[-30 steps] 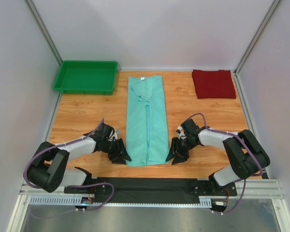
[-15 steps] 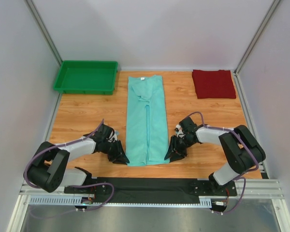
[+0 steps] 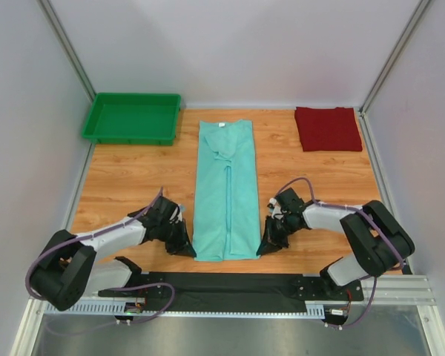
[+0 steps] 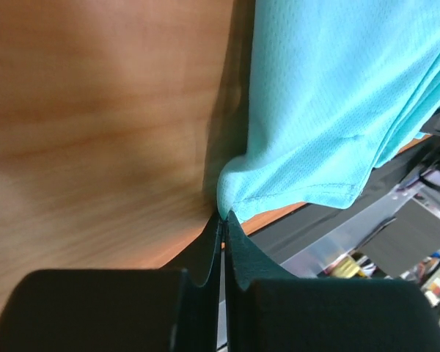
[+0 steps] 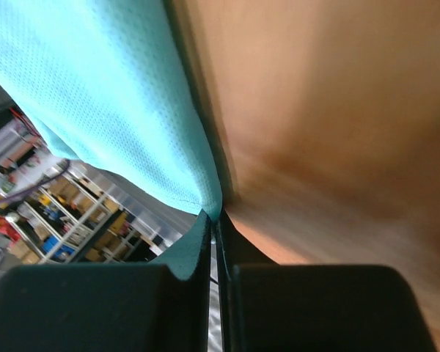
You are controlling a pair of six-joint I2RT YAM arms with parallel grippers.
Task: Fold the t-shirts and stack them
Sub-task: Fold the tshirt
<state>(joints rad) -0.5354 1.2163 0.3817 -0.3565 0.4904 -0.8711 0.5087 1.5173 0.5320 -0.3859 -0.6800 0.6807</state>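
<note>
While your two arms reach in from the near edge of the wooden worktop (image 3: 133,178), the mint green t-shirt (image 3: 226,193) lies flat in the middle as a long narrow strip, its collar and small white label at the far end and its hem toward you. Your left end effector (image 3: 185,247) sits at the near left corner of that hem, and your right end effector (image 3: 265,248) sits at the near right corner. In the left wrist view the two black fingers (image 4: 207,255) are pressed together, pinching the corner of mint cloth at their tips. The right wrist view shows the same on its side, the end effector clenched on the edge of the hem. The dark red t-shirt (image 3: 328,128) rests folded in a neat square at the far right corner of the worktop, well apart from the mint one. A bright green tray (image 3: 131,137) stands at the far left corner
</note>
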